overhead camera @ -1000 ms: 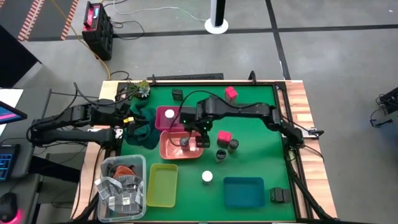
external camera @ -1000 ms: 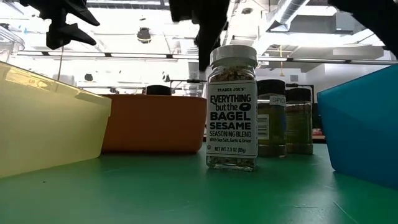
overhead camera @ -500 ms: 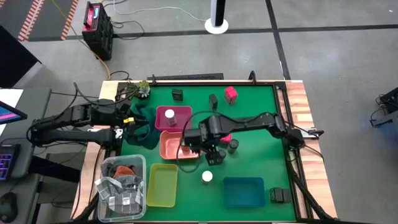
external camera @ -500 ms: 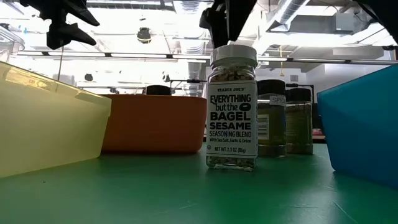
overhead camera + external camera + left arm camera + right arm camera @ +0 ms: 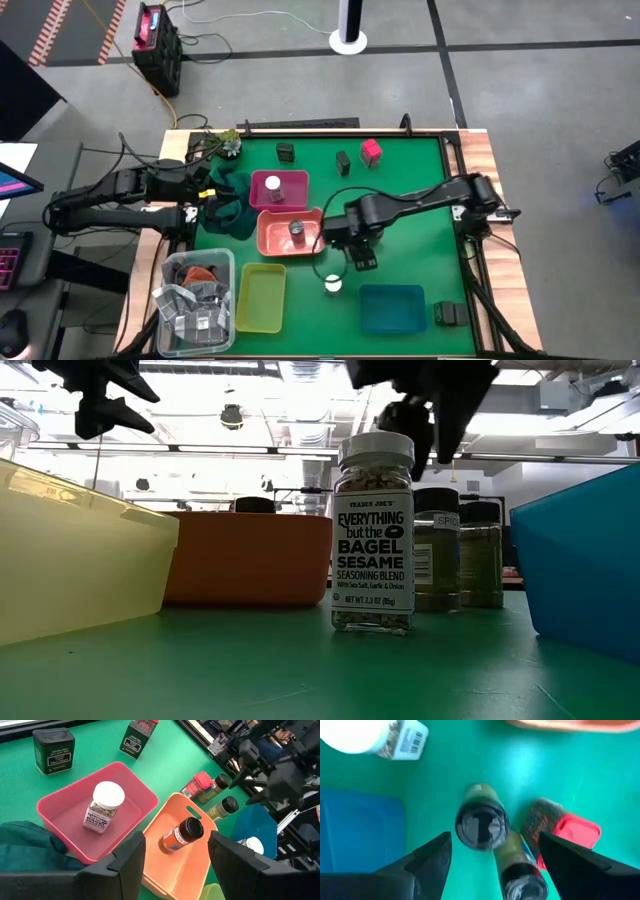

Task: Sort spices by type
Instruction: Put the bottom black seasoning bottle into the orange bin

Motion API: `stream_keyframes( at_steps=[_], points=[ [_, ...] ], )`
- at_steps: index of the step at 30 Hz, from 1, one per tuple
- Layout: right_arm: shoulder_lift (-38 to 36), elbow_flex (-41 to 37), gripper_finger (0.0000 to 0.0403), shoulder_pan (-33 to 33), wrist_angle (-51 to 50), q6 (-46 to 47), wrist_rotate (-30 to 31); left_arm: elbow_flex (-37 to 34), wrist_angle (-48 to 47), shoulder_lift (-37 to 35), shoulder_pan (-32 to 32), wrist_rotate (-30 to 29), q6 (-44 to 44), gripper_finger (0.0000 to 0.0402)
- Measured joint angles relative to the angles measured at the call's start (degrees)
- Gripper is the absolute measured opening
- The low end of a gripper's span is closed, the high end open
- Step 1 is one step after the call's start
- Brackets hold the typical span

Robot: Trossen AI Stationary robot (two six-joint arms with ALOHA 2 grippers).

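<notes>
Right tool [image 5: 362, 262] moved over dark-lidded jars [image 5: 481, 826].

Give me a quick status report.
Right gripper open above dark-lidded round jars. Left gripper open, parked at table edge. Nothing held.

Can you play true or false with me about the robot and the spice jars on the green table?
1. A jar stands in the orange tray. True: a dark-lidded jar stands upright there.
2. The pink tray is empty. False: a white-capped jar stands in it.
3. The right gripper is holding a jar. False: its fingers are open, above two dark-lidded jars beside a red-lidded one.
4. The blue tray has nothing in it. True.
5. The bagel seasoning jar has fallen over. False: it stands upright.
</notes>
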Motion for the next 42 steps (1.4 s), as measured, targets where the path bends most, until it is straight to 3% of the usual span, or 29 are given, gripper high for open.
stream_keyframes(
  at_steps=[10, 22, 31, 37, 42],
  points=[
    [-3.9, -12.5, 0.0327, 2.7, 11.1, -0.1, 0.0, 0.0, -0.3, 0.0, 0.0, 0.0, 0.0, 0.0206],
    [2.3, -12.9, 0.0325, 1.4, 16.7, -1.4, 3.0, 0.0, -0.3, 0.0, 0.0, -0.5, 0.0, 0.0206],
    [4.3, -13.0, 0.0270, 1.0, 16.8, -5.0, 2.7, 0.0, -1.0, 0.0, 0.0, -0.5, -0.4, 0.0206],
    [4.1, -12.8, 0.0213, -1.1, 16.2, -5.9, 0.3, 0.0, -1.1, 0.0, 0.0, -0.5, -0.4, 0.0206],
    [3.8, -7.9, 0.0212, -2.4, 11.3, -5.9, -0.7, 0.0, -1.2, -0.1, 0.0, -0.1, -0.1, 0.0206]
  ],
)
